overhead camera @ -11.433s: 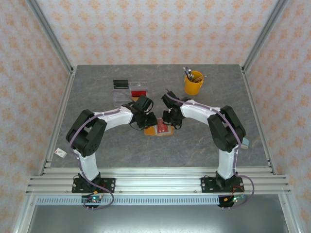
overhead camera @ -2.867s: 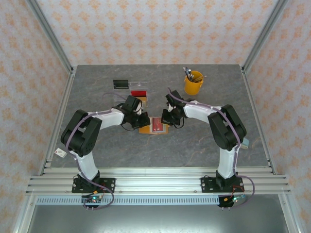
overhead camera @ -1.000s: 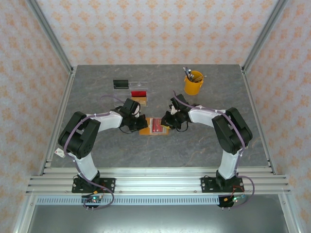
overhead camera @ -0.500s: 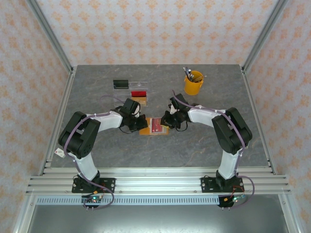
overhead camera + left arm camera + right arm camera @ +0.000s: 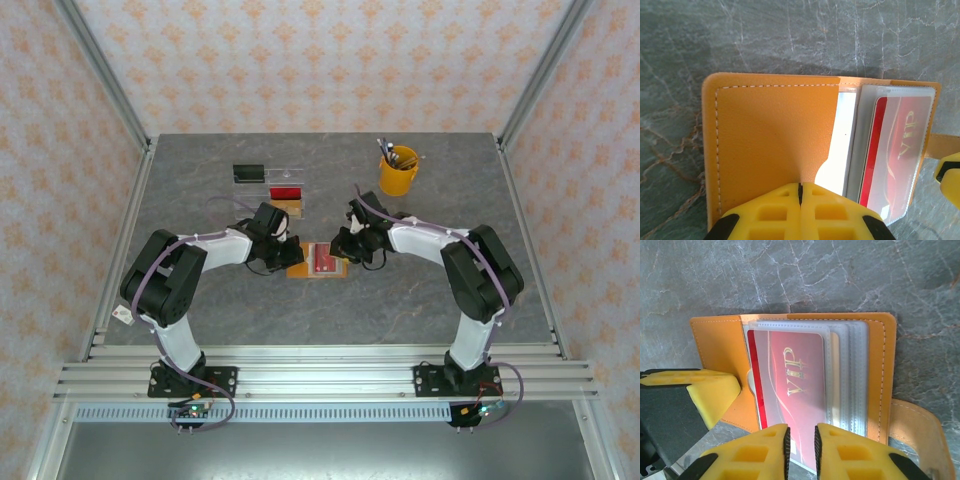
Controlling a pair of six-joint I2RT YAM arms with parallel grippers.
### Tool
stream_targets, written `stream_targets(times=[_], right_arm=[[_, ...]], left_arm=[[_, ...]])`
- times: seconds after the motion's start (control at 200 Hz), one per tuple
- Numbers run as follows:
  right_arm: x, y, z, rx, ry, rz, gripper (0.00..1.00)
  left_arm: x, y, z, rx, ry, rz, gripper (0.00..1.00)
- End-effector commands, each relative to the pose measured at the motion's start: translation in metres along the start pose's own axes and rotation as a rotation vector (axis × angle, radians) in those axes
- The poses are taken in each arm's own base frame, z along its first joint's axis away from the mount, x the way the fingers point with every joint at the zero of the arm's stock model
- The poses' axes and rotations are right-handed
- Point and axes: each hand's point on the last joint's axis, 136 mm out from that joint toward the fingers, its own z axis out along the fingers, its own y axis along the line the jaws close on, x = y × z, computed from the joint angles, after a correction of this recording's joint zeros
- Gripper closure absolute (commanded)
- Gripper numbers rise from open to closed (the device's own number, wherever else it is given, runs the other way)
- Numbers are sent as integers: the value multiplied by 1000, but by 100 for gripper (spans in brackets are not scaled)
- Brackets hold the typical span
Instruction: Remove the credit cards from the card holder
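Card holder point(image 5: 770, 140): lies open and flat near the middle of the table point(image 5: 400, 300), inner side up, between the two grippers.
Left gripper point(image 5: 800, 189): fingers pressed tight together, no gap at the seam. The tips sit on the holder's left flap, by its thumb notch.
Right gripper point(image 5: 801, 432): fingers a narrow slit apart. They stand over the near edge of the red card point(image 5: 795, 385), which shows through the slit. I cannot tell whether they touch it.
Spacing: the two grippers are close together, one at each side of the holder.
Holder's make: orange-tan, smooth and leather-like, rectangular with rounded corners. Pale stitching runs along the flap edges, and the left flap has a half-round thumb notch cut into its inner edge.
Sleeves point(image 5: 852, 375): a fanned stack of clear, glossy plastic pockets on the right half, catching the light.
Red card's look: thin and flat, deep red with gold "VIP" lettering. It is tucked in the top sleeve and much smaller than the holder.
Strap point(image 5: 920, 435): a tan tab sticks out from the holder's right side onto the table.
Table's surface: dark grey with pale marble-like veins.
Tray point(image 5: 262, 196): clear acrylic, farther back on the left, well apart from the holder.
Cup point(image 5: 397, 178): yellow, with pens in it, back right.
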Motion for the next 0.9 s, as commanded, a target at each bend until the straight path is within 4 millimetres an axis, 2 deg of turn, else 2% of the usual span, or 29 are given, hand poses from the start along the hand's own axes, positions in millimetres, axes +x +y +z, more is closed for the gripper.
stream_targets(times=[0.0,0.545,0.896], right_arm=[[0,0,3,28,2,-22,78],[6,-8,20,55,52,-19,79],[11,0,35,20,90,-20,79]], left_arm=[[12,26,7,-90,43,-48,96],[13,26,7,-85,48,-49,96],[15,24,9,-70,56,-49,96]])
